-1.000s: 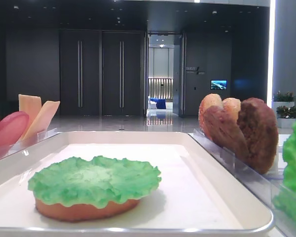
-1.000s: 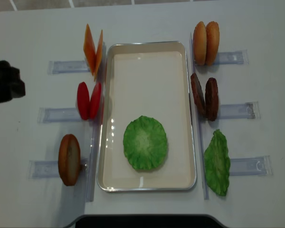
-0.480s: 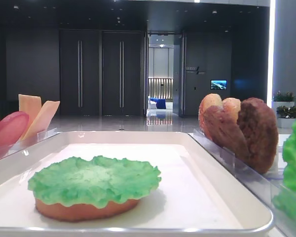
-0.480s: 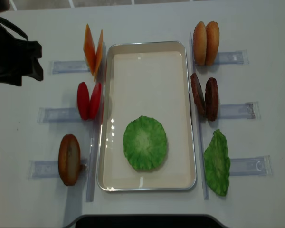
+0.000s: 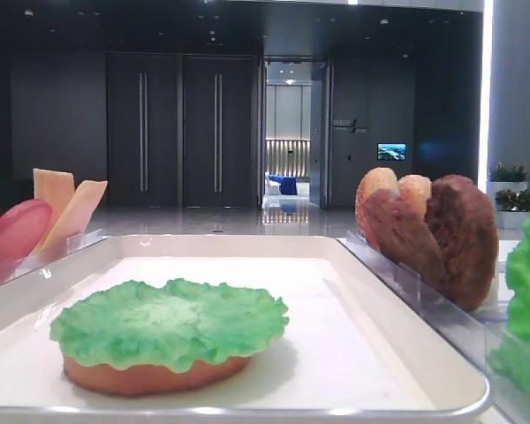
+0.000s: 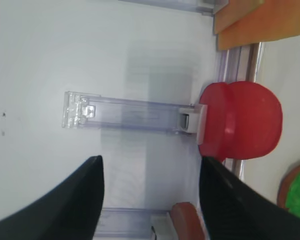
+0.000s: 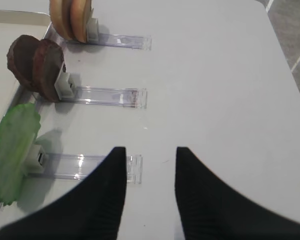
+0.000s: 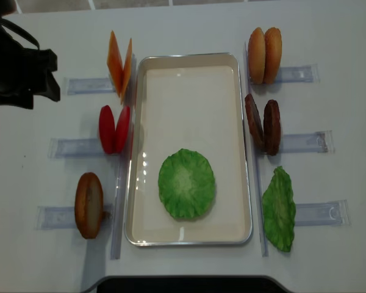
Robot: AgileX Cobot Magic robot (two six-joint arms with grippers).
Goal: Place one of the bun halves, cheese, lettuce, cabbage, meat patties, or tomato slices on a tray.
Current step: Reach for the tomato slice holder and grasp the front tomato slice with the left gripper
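On the white tray (image 8: 189,60) a green lettuce (image 8: 186,184) lies on a bun half (image 5: 150,375). Left of the tray stand cheese (image 8: 120,63), tomato slices (image 8: 114,129) and one bun half (image 8: 89,204). On its right stand two bun halves (image 8: 265,55), meat patties (image 8: 263,124) and another lettuce (image 8: 279,209). No cabbage shows apart from these leaves. My left gripper (image 6: 150,165) is open and empty above the table, left of the tomato slices (image 6: 240,120). The right gripper (image 7: 150,152) is open over bare table, right of the lettuce (image 7: 12,150).
Clear plastic holders (image 8: 73,146) (image 8: 305,142) run outward from each food piece on both sides of the tray. The left arm's dark body (image 8: 18,67) hangs over the far left of the table. The table's front edge (image 8: 183,282) lies just below the tray.
The left arm came in from the left edge, moving toward the far side and to the right, nearer the cheese and tomato holders. Nothing on the table moved.
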